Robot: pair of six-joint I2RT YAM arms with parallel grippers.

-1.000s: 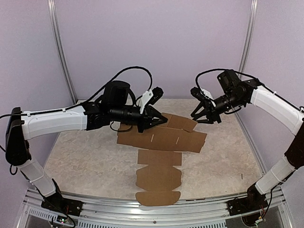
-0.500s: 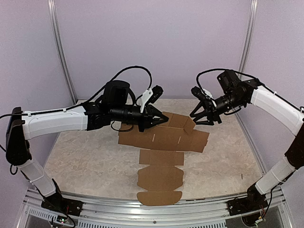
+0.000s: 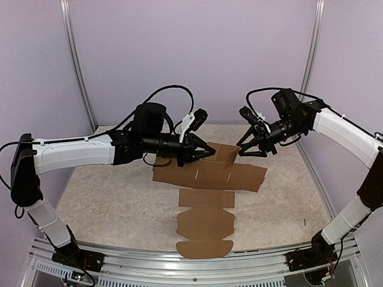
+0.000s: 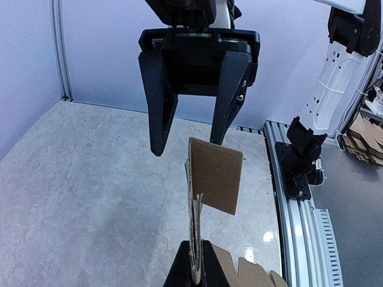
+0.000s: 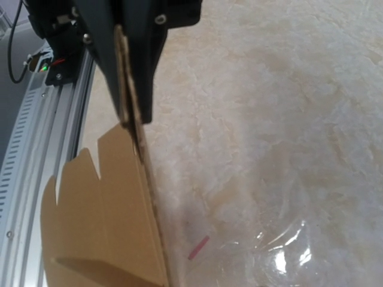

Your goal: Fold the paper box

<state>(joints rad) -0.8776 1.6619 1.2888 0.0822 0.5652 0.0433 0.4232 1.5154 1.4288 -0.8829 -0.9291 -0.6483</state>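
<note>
Brown paper box held up in the air, left tool pinching its far end, right tool spread.

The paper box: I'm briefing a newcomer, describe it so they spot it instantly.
Above the middle of the marbled table hangs the paper box, a mostly flat brown cardboard sheet. Nothing else there is brown; it is cross-shaped, its far flap pinched by the left end effector.
</note>
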